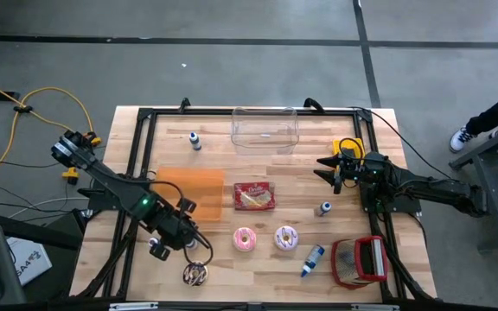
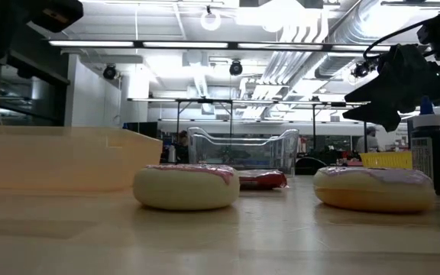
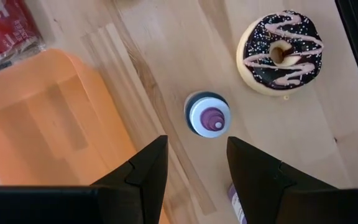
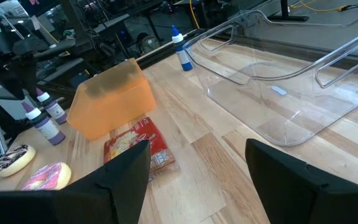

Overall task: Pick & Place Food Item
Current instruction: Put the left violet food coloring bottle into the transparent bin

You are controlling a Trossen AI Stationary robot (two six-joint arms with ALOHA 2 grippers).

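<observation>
Left claw (image 3: 191, 158), spread, hovers above the purple-capped bottle (image 3: 208, 116) beside the chocolate doughnut (image 3: 283, 53); best shifted over the doughnut before descending. Right claw (image 4: 194, 165) waits spread near the clear bin (image 4: 291, 81).

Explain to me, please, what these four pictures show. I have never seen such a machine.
It is a robot with two dark arms at a wooden table. One picture looks down from above, one looks level across the tabletop, and two come from cameras on the wrists. The left gripper hovers over a small bottle near a chocolate donut; its fingers are open and hold nothing. The right gripper waits open beside a clear bin. Also lying there: an orange box, a red snack packet and two pink donuts.
</observation>
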